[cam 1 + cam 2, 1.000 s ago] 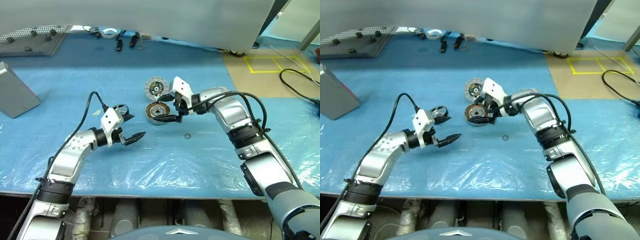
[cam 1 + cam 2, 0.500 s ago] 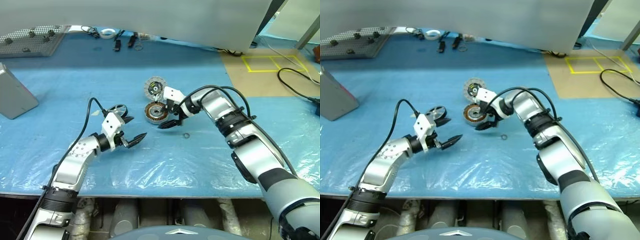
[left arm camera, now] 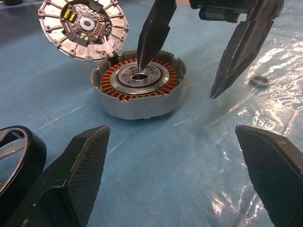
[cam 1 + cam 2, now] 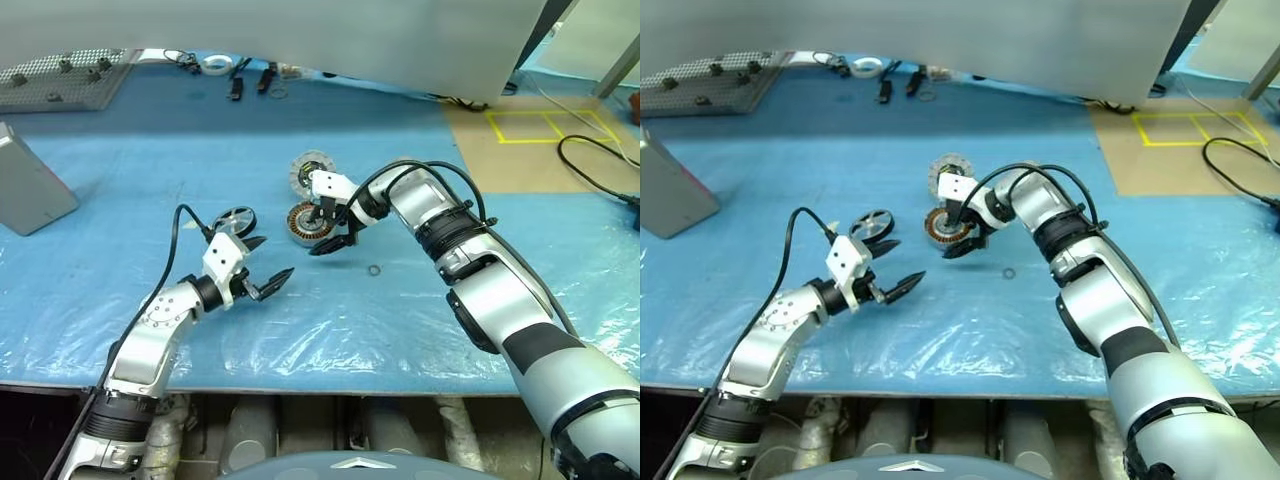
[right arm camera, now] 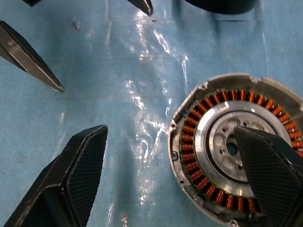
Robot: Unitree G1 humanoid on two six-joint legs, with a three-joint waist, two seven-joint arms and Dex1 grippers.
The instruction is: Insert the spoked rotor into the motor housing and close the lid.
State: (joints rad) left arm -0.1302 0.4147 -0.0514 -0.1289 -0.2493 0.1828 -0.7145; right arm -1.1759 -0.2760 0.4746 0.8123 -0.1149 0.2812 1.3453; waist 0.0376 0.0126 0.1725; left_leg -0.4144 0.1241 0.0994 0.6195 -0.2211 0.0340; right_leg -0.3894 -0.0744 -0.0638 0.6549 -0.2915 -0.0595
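Spoked rotor [image 3: 14,156] — cut off at the left wrist view's edge; motor housing [image 5: 236,146] — partly cropped, tool-covered.

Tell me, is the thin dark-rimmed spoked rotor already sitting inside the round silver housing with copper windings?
No, the round silver housing shows bare copper windings and an open centre, while the dark-rimmed spoked rotor lies apart on the blue sheet.

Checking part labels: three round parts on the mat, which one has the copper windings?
The motor housing, under the right end effector. The lid behind it is ribbed with a black centre; the spoked rotor is an open wheel.
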